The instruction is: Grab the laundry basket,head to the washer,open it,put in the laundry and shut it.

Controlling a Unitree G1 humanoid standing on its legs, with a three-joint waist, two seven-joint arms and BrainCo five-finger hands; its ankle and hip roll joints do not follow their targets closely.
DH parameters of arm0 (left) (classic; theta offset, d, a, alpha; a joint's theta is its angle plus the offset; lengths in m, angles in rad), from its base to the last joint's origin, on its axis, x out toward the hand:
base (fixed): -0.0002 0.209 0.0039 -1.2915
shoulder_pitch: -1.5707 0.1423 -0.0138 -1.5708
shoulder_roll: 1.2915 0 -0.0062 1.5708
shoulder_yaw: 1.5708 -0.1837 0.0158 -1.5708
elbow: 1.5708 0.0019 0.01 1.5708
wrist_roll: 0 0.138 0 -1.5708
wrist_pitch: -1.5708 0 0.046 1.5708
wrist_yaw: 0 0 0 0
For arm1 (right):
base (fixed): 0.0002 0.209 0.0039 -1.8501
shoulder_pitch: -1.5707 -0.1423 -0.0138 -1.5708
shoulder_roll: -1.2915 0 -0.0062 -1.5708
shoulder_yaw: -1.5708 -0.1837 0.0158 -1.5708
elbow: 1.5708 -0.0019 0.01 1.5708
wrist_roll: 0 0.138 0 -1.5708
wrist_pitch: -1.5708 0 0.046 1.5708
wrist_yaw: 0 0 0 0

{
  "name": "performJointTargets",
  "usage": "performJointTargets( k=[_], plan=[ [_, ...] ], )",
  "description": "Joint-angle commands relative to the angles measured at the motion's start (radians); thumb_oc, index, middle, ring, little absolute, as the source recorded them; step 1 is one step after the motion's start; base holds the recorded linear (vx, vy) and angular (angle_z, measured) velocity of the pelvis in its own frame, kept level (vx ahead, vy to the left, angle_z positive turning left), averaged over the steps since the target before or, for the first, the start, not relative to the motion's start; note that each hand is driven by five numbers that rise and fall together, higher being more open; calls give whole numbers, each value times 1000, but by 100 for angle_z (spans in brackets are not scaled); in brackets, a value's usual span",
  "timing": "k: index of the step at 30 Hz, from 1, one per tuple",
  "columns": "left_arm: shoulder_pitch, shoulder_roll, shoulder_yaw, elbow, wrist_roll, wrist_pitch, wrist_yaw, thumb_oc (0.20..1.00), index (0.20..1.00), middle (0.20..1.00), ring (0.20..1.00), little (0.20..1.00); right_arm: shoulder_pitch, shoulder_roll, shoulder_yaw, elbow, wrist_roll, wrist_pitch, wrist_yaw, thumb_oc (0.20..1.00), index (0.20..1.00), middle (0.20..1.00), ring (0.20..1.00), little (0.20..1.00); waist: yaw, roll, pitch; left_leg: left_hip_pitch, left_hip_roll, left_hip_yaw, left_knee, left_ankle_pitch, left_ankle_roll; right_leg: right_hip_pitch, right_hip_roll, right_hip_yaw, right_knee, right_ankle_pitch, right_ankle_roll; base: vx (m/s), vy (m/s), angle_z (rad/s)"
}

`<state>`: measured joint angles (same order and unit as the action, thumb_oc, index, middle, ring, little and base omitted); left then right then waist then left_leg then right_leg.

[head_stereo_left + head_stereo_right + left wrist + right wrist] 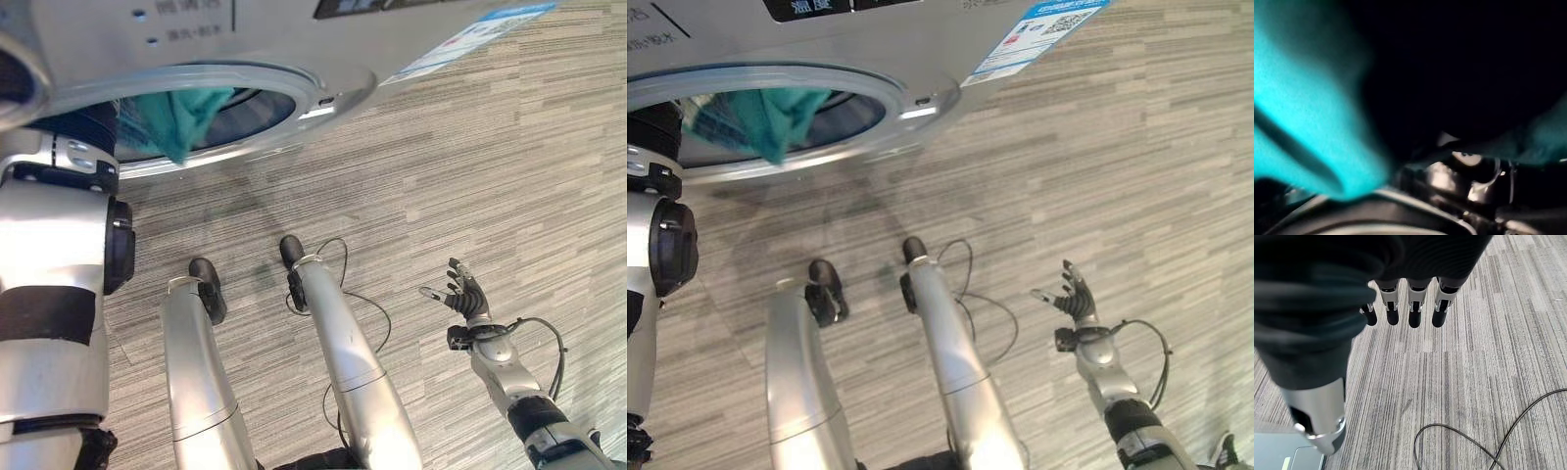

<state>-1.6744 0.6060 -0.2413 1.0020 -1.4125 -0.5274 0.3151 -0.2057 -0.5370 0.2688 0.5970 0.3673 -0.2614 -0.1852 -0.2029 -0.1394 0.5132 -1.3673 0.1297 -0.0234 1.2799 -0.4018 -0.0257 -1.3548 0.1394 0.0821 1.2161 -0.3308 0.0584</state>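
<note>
Washer door opening faces the robot; teal laundry hangs over the lower rim of the round opening, partly inside the drum. Left arm reaches into the opening beside the cloth; its hand is hidden within, so finger state cannot be told. Right hand hangs well apart over the striped grey carpet, fingers straight and relaxed, holding nothing.
</note>
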Motion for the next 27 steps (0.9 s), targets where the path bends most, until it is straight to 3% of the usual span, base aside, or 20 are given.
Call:
performJointTargets(
  k=[1,4,6,7,8,9,10,11,15,16,18,21,24,25,27],
  plan=[
    [33,-18,75,-1,31,-55,-34,200,200,200,200,200,114,-31,-23,-40,-35,-12,-1,1000,1000,1000,1000,1000,-30,64,-100,65,-51,23,76,-167,100,68,-32,-46,-7,-70,-8,0,0,0],
    [108,-49,116,17,50,-34,-27,200,200,200,200,200,109,-26,-5,-45,-50,-15,-10,1000,1000,1000,1000,1000,-33,63,-97,65,-53,23,84,-166,96,67,-35,-46,5,-69,-13,10,-9,2],
    [175,-49,125,84,111,36,-15,200,200,200,200,200,97,-28,11,-40,-53,-21,-15,1000,1000,1000,1000,1000,-35,61,-91,64,-54,23,82,-162,91,65,-36,-46,3,-69,-21,-6,-23,3],
    [207,-42,117,125,168,79,-9,689,689,689,689,689,91,-31,15,-39,-51,-23,-16,1000,1000,1000,1000,1000,-36,61,-86,64,-54,24,79,-160,91,64,-37,-44,3,-65,-22,-5,-25,5],
    [212,-37,102,151,196,120,-18,1000,1000,1000,1000,1000,86,-35,20,-38,-46,-25,-16,1000,1000,1000,1000,1000,-39,61,-85,64,-54,25,78,-157,90,65,-39,-45,0,-63,-24,-32,-33,8],
    [233,12,11,274,347,272,-77,1000,1000,1000,1000,1000,71,-50,19,-30,-30,-24,-8,1000,1000,1000,1000,1000,-39,70,-78,58,-56,30,66,-143,87,62,-44,-48,-9,-52,-24,-35,-28,9],
    [225,16,7,283,345,275,-85,1000,1000,1000,1000,1000,69,-47,19,-30,-30,-24,-7,1000,1000,1000,1000,1000,-40,67,-78,57,-57,30,64,-141,87,61,-45,-48,-11,-50,-24,-61,-23,7],
    [231,49,-84,364,475,362,-156,1000,1000,1000,1000,1000,62,-65,10,-21,-14,-18,15,1000,1000,1000,1000,1000,-46,75,-73,54,-62,33,34,-120,82,56,-48,-50,-23,-38,-23,-35,-10,7],
    [198,22,-119,362,509,363,-167,1000,1000,1000,1000,1000,68,-72,1,-19,4,-22,34,1000,1000,1000,1000,1000,-51,75,-65,68,-70,35,-12,-103,80,69,-53,-47,-58,-29,-26,-40,-20,10],
    [173,12,-156,390,598,377,-157,1000,1000,1000,1000,1000,71,-79,-2,-21,15,-31,40,1000,1000,1000,1000,1000,-52,76,-61,72,-77,36,-44,-80,73,76,-55,-45,-81,-15,-26,-40,-32,11],
    [159,6,-172,389,641,377,-153,1000,1000,1000,1000,1000,66,-81,-4,-17,16,-31,43,1000,1000,1000,1000,1000,-52,80,-61,78,-78,38,-78,-69,74,81,-50,-41,-103,-9,-27,-80,-13,5],
    [98,-2,-152,354,532,338,-142,1000,1000,1000,1000,1000,73,-83,-6,-27,13,-34,42,1000,1000,1000,1000,1000,-47,92,-56,97,-92,48,-158,-32,76,104,-57,-23,-182,31,-21,-114,11,1],
    [127,-87,-73,253,375,272,-136,1000,1000,1000,1000,1000,99,-71,-6,-34,2,-30,35,1000,1000,1000,1000,1000,-46,107,-52,157,-103,57,-240,5,70,158,-71,0,-254,64,-13,-76,35,8],
    [160,-101,-45,251,338,283,-141,1000,1000,1000,1000,1000,95,-65,1,-30,4,-27,36,1000,1000,1000,1000,1000,-43,110,-53,172,-102,60,-254,11,70,172,-72,5,-269,68,-13,-60,20,13],
    [179,-78,-79,305,486,328,-131,1000,1000,1000,1000,1000,82,-70,16,-11,-2,-17,45,1000,1000,1000,1000,1000,-41,113,-56,205,-101,63,-288,25,70,205,-72,19,-310,88,-12,-78,52,-8]
  ],
)
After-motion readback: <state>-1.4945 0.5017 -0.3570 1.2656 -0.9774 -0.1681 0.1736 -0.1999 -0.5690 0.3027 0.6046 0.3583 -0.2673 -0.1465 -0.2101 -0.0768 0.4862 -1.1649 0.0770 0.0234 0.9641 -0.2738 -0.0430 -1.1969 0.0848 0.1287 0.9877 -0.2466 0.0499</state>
